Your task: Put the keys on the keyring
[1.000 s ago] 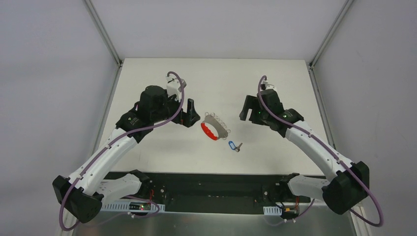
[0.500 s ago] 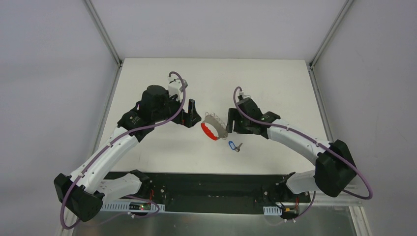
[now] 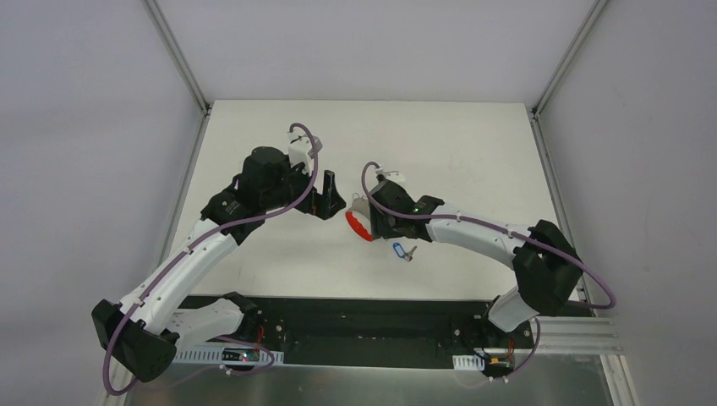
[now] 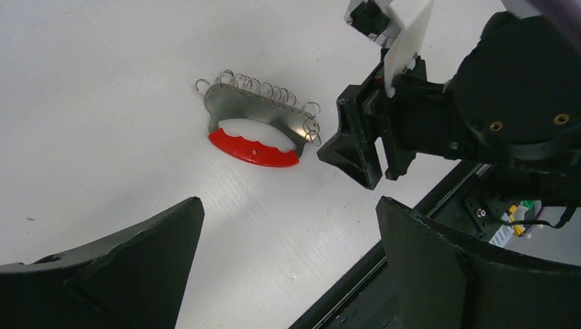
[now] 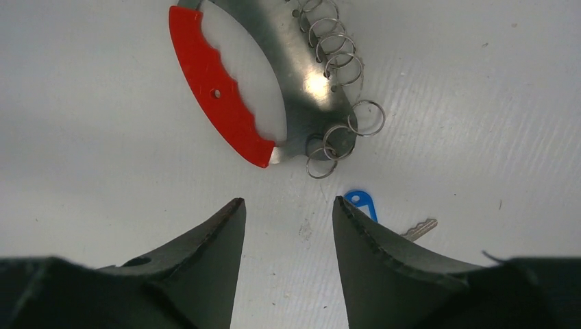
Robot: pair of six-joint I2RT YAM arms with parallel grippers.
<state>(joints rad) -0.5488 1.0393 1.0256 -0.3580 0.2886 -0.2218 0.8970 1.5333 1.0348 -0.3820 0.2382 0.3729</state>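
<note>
The keyring (image 5: pixel 301 82) lies flat on the white table: a silver plate edged with thin wire rings, joined to a red curved strip (image 5: pixel 219 96). It also shows in the left wrist view (image 4: pixel 253 130) and the top view (image 3: pixel 358 225). The key with its blue tag (image 5: pixel 362 203) lies just behind my right finger; in the top view the key (image 3: pixel 401 251) sits a little nearer than the keyring. My right gripper (image 5: pixel 288 202) is open and empty, hovering just near of the keyring (image 3: pixel 380 222). My left gripper (image 4: pixel 288 200) (image 3: pixel 329 201) is open and empty, left of the keyring.
The black base rail (image 3: pixel 355 309) runs along the table's near edge. The two gripper heads are close together around the keyring; the right gripper's black body (image 4: pixel 425 123) fills the upper right of the left wrist view.
My right arm has swung left from the table's right half to just over the keyring. My left arm has stayed almost still. The keyring and key have not moved.
</note>
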